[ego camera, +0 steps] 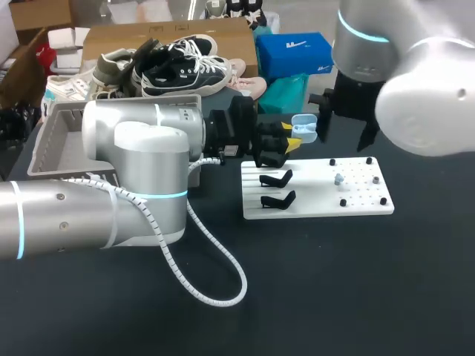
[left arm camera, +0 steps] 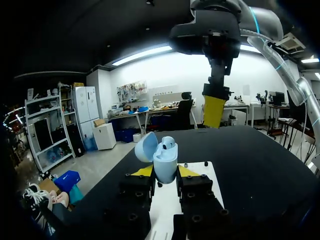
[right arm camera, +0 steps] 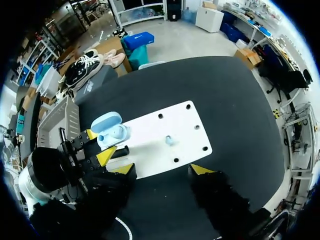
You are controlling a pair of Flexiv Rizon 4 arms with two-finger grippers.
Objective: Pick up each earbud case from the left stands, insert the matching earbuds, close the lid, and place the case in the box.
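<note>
Pinched upright in the left gripper (left arm camera: 165, 172), yellow tips on both sides: case (left arm camera: 165, 161), lid swung open, held over the far left end of the board (right arm camera: 186, 125). Seems to carry one earbud inside. Leaves another earbud (right arm camera: 169, 140) standing on the board, right of the case, nearest the right gripper (right arm camera: 162, 170). Hangs above there, fingers spread wide, empty. Calls for a straight drop, probably.

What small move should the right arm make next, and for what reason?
Probably lower the open, empty right gripper onto the small pale blue earbud on the white board and shut on it, since the left gripper holds the light blue plastic earbud case with its lid open.
</note>
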